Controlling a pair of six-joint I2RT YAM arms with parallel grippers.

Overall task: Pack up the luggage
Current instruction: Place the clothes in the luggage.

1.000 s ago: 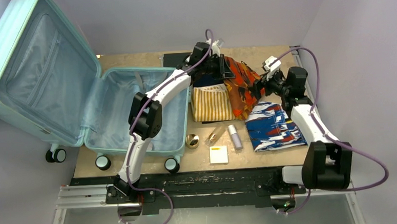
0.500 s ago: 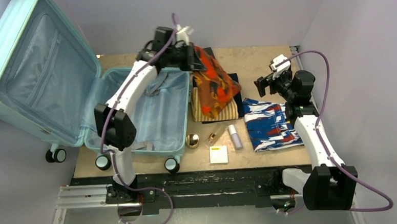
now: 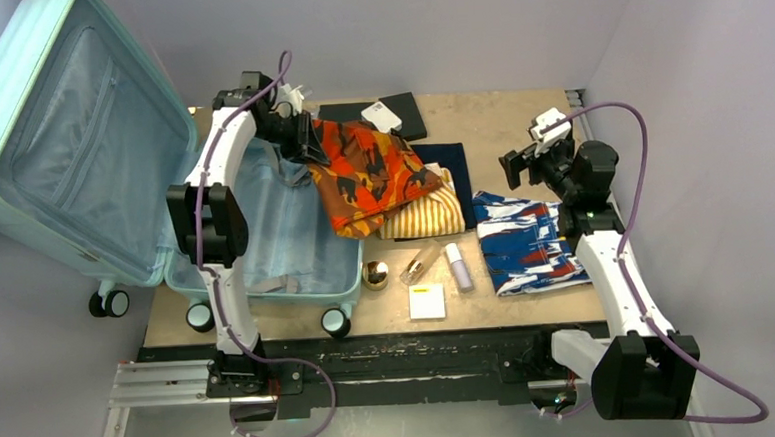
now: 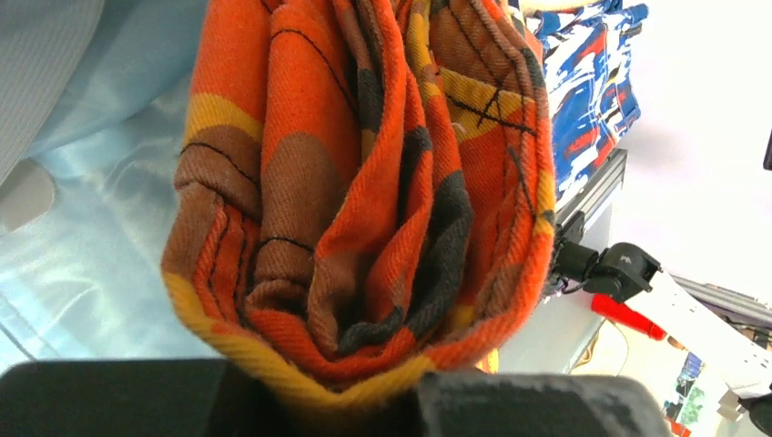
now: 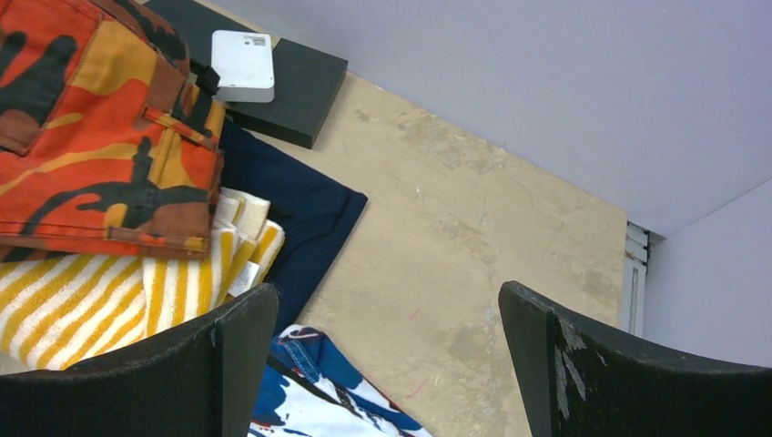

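Open luggage (image 3: 80,164) fills frame's left: lid up at upper left, base showing lining & straps. Orange camo garment (image 3: 371,174) spans base's right rim, pinched in left gripper (image 3: 304,143) jaws. Right gripper (image 3: 517,164), center-right, jaws spread, empty.

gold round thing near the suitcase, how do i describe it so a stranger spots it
Find the open mint luggage at the left of the table. Right of its near right corner sits the gold dome. It is round and shiny, unlike the clear bottle and silvery tube lying beside it.
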